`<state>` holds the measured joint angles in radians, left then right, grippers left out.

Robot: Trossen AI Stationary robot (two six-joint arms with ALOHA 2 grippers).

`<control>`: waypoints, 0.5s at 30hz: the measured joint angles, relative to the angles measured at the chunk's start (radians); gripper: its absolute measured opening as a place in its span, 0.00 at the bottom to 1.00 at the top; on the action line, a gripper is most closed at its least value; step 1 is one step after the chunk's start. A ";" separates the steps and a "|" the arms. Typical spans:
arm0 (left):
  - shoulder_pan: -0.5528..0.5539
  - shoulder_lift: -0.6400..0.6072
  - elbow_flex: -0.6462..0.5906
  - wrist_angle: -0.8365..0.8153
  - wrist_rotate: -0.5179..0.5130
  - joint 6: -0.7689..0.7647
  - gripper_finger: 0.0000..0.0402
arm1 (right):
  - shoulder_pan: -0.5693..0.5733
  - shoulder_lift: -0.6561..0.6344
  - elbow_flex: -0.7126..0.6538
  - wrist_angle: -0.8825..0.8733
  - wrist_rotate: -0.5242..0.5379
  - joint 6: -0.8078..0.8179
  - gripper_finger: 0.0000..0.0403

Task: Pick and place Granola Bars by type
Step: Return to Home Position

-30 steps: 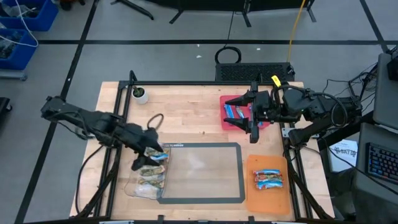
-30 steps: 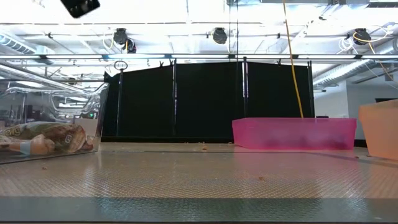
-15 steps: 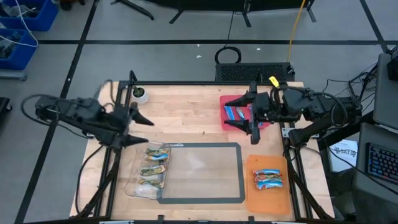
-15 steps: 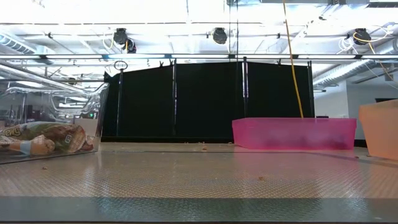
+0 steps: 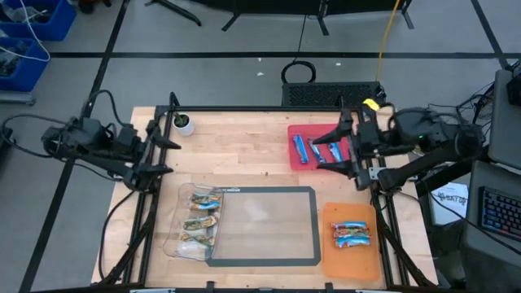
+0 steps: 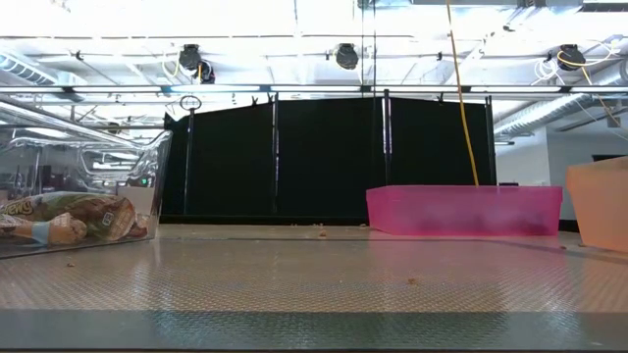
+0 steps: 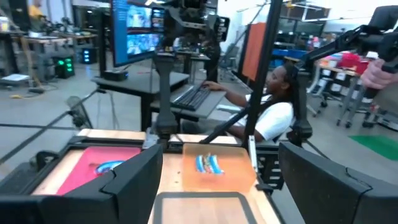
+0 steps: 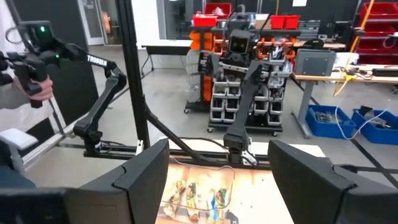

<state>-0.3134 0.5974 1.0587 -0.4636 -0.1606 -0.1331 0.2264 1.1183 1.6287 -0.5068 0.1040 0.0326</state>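
Overhead, the tan-green Granola Bars (image 5: pixel 199 221) lie in a loose column inside the transparent bin (image 5: pixel 172 247) at the lower left of the wooden table (image 5: pixel 244 155), their crinkled wrappers showing pale tan with patches of green and a touch of blue. From table height the same bin sits at the left edge of the frame, with one mottled tan wrapper pressed against its clear wall. About three blue Granola Bars (image 5: pixel 316 150), slim and glossy, rest side by side in the pink bin (image 5: pixel 293 163) at the upper right of the table. Two blue Granola Bars (image 5: pixel 350 234), with white markings, lie stacked crosswise in the orange bin (image 5: pixel 350 264) at the lower right. A dark-edged mat (image 5: pixel 260 224) fills the space between the bins.

The left gripper (image 5: pixel 169 156) hangs at the left edge of the table, above the transparent bin in the frame, its fingers (image 7: pixel 134 180) spread wide and holding nothing. The right gripper (image 5: pixel 330 153) sits over the right part of the pink bin, jaws likewise apart and empty. A small white pot (image 5: pixel 184 124) stands at the table's upper left corner. Beyond the table, the left wrist view shows a person (image 7: pixel 273 109) seated at a desk
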 joint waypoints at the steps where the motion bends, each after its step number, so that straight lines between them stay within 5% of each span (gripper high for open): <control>1: 0.000 -0.011 0.000 -0.015 -0.010 -0.001 0.80 | 0.000 -0.015 -0.001 -0.010 0.001 0.000 0.65; 6: 0.000 -0.065 0.000 -0.101 -0.062 -0.036 0.78 | 0.011 -0.144 -0.115 0.006 0.079 0.040 0.65; 15: 0.000 -0.130 -0.027 -0.163 -0.117 -0.023 0.81 | 0.030 -0.427 -0.552 0.261 0.188 0.069 0.65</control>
<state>-0.3138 0.4678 1.0314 -0.6267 -0.2773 -0.1558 0.2568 0.6914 1.0768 -0.2453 0.2922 0.1014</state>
